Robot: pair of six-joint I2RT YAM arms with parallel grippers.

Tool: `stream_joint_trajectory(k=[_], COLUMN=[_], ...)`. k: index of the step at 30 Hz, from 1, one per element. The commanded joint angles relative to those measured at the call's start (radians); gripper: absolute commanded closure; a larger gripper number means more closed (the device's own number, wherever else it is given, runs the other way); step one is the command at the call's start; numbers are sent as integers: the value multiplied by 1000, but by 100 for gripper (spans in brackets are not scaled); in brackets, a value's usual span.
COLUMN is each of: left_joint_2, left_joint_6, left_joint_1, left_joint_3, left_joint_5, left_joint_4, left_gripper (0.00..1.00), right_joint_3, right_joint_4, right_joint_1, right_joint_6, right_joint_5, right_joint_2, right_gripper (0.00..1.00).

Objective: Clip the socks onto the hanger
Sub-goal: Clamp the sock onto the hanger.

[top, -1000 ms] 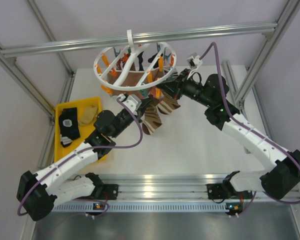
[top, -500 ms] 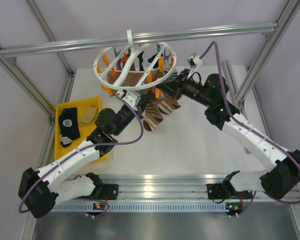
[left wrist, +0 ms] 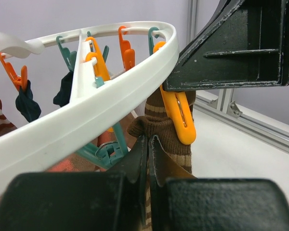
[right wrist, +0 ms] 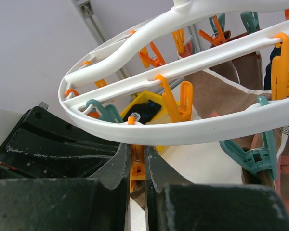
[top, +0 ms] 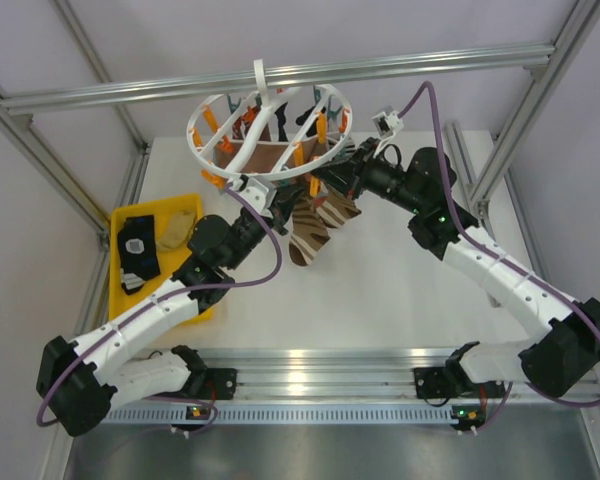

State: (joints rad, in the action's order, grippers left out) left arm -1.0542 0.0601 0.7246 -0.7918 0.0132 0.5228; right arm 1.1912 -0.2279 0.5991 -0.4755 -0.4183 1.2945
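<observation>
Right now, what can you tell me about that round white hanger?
The hanger is a white plastic ring with curved spokes, hooked over the metal bar and hanging above the table. Orange and teal clips dangle from it; several hold socks. The right jaws pinch one orange clip at its rim.

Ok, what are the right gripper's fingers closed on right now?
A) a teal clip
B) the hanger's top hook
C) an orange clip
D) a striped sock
C: the right wrist view shows the right gripper pinching an orange clip that hangs under the white ring of the hanger. The left gripper holds the brown striped sock beside it.
</observation>
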Motion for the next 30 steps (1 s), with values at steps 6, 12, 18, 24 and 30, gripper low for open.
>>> stream_joint_trajectory(k=[6, 12, 18, 24, 30], left_joint_2=[-16, -23, -23, -13, 5], left_joint_6=[-59, -85, -82, -106, -164], left_joint_1=[6, 9, 12, 12, 12], left_joint_3=[-72, -80, -78, -76, -87], left_joint_5=[11, 19, 21, 39, 31], left_joint_4=[71, 65, 52, 43, -26], left_gripper=[100, 100, 100, 100, 100], right_joint_3=[8, 10, 19, 21, 13], right_joint_4=[-2, -2, -7, -4, -17], right_joint_1=[-7, -7, -7, -7, -12], right_joint_6=[-37, -43, -55, -52, -54], right_joint_5=[19, 4, -17, 12, 61], right_joint_2=[43, 45, 46, 40, 23], right_gripper=[100, 100, 86, 97, 100])
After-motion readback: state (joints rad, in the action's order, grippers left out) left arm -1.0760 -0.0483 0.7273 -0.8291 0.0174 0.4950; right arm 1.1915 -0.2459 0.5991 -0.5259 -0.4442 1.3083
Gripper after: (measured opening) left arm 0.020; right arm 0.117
